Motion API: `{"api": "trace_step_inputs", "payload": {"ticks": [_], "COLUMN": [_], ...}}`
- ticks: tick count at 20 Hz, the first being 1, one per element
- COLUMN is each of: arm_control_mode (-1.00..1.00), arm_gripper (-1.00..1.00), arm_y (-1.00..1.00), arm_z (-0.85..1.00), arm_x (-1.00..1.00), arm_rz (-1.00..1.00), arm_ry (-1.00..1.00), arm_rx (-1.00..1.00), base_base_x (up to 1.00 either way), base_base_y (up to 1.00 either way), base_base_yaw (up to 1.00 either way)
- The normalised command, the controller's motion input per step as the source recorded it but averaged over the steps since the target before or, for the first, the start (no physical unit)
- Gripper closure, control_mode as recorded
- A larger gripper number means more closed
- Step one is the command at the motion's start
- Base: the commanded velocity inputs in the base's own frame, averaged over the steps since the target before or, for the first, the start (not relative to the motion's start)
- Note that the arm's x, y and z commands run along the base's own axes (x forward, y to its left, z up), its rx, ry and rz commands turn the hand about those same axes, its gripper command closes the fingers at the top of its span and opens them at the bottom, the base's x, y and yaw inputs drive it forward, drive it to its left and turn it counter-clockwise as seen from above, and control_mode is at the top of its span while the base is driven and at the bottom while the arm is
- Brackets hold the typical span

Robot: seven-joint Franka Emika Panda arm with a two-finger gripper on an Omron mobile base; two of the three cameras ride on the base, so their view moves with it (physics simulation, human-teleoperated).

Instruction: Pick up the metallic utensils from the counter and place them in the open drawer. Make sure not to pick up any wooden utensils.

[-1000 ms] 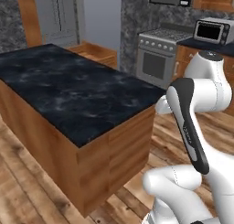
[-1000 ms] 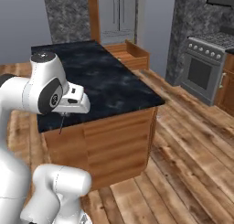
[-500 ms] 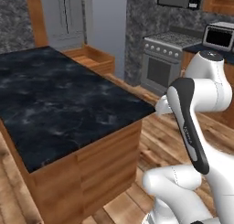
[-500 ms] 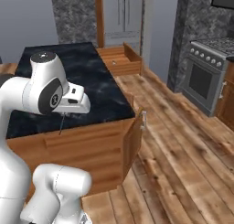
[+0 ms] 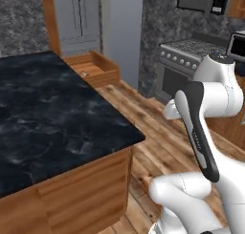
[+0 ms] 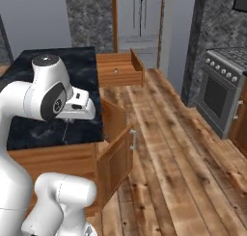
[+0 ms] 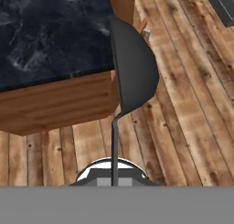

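The black marble table (image 5: 52, 118) takes up the left half of the left base view, and no utensils can be made out on the part of it seen here. In the right base view it sits at the left, partly behind the arm, with 2 cupboard doors (image 6: 118, 155) ajar by its near corner.

The open drawer (image 5: 108, 71) juts out from the table's far end, at upper centre of both base views. A small pale speck lies on its floor, too small to identify.

The metal spoon (image 7: 132, 67) fills the centre of the hand view, its bowl far from the camera and its thin handle running down to the bottom edge. The pincer (image 6: 66, 120) is clamped together on that handle, at left centre of the right base view, with the spoon hanging over the table's near edge.

The step in hand looks like carrying the spoon to the drawer, which is well apart from it. To do it well, keep the spoon above the tabletop and the drawer's walls. Stop with the bowl over the drawer floor, inside the walls, and lower it before letting go. Steer wide of the ajar doors.
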Motion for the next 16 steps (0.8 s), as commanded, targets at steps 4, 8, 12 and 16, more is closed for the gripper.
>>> {"api": "trace_step_inputs", "payload": {"ticks": [4,8,12,16], "arm_control_mode": [1.00,1.00,1.00,1.00], "arm_gripper": [1.00,1.00,1.00,1.00], "arm_y": [0.00,0.00,0.00,0.00], "arm_z": [0.00,0.00,0.00,0.00], "arm_x": [0.00,0.00,0.00,0.00], "arm_rz": [0.00,0.00,0.00,0.00], "arm_ry": [0.00,0.00,0.00,0.00], "arm_rx": [0.00,0.00,0.00,0.00], "base_base_x": [0.90,0.89,0.90,0.93], "base_base_y": [-1.00,-1.00,-1.00,-1.00], "base_base_yaw": [0.28,0.27,0.27,0.30]}}
